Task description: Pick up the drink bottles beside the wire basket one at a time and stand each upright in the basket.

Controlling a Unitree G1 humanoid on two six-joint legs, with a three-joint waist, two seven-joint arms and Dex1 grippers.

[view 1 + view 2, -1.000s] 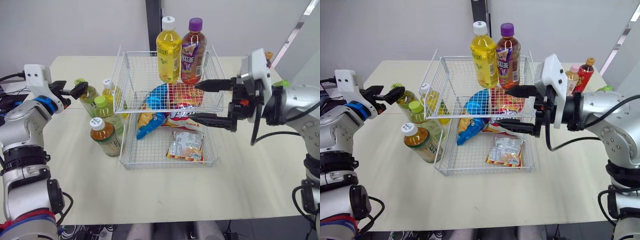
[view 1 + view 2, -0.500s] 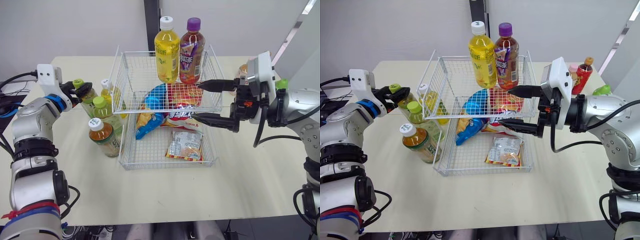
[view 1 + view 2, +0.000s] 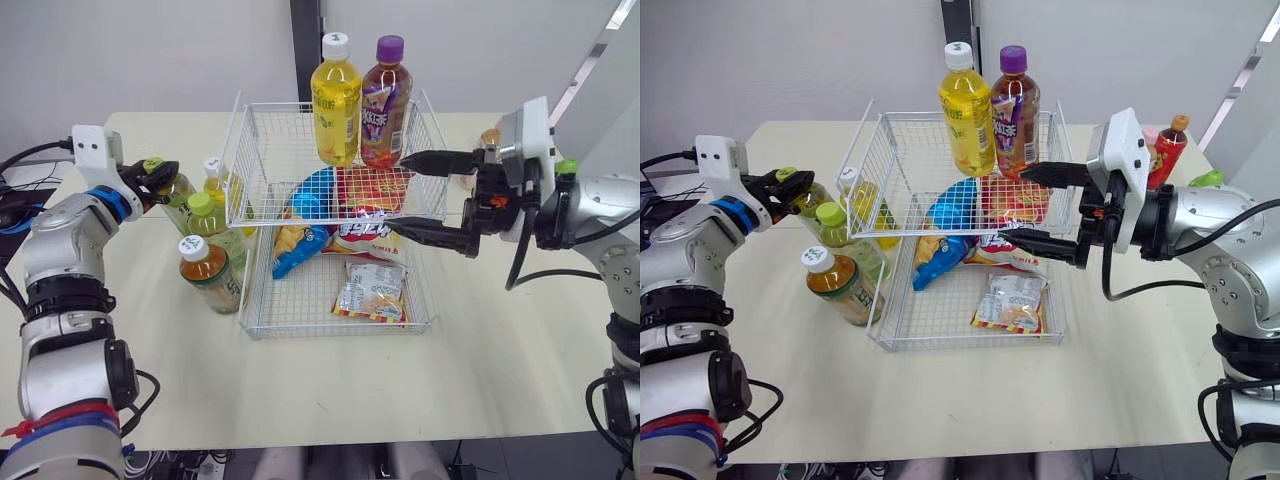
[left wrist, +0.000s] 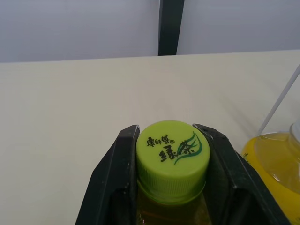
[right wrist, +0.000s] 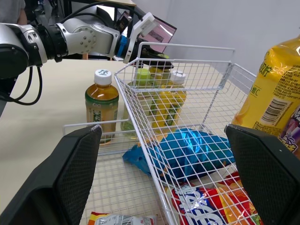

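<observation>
Several drink bottles stand on the table left of the two-tier wire basket point(image 3: 335, 329). My left gripper point(image 3: 156, 172) is shut on the green cap point(image 4: 172, 151) of the green tea bottle point(image 3: 174, 192) furthest from the basket, one black finger point(image 4: 123, 154) on each side. Beside it stand a yellow white-capped bottle point(image 3: 214, 184), a second green-capped bottle point(image 3: 207, 227) and an amber white-capped bottle point(image 3: 209, 273). A yellow bottle point(image 3: 337, 100) and a purple-capped bottle point(image 3: 385, 102) stand upright in the upper tier. My right gripper point(image 3: 396, 194) hangs open at the basket's right side, holding nothing.
Snack packets point(image 3: 372, 290) and a blue bag point(image 3: 305, 215) lie in the basket's lower tier. Two small bottles point(image 3: 1168, 146) and a green object point(image 3: 1205, 179) stand at the back right behind my right arm. Bare table lies in front of the basket.
My left gripper has moved in to the green-capped bottle and its fingers have shut on the cap. The right gripper has shifted slightly and stays open.
</observation>
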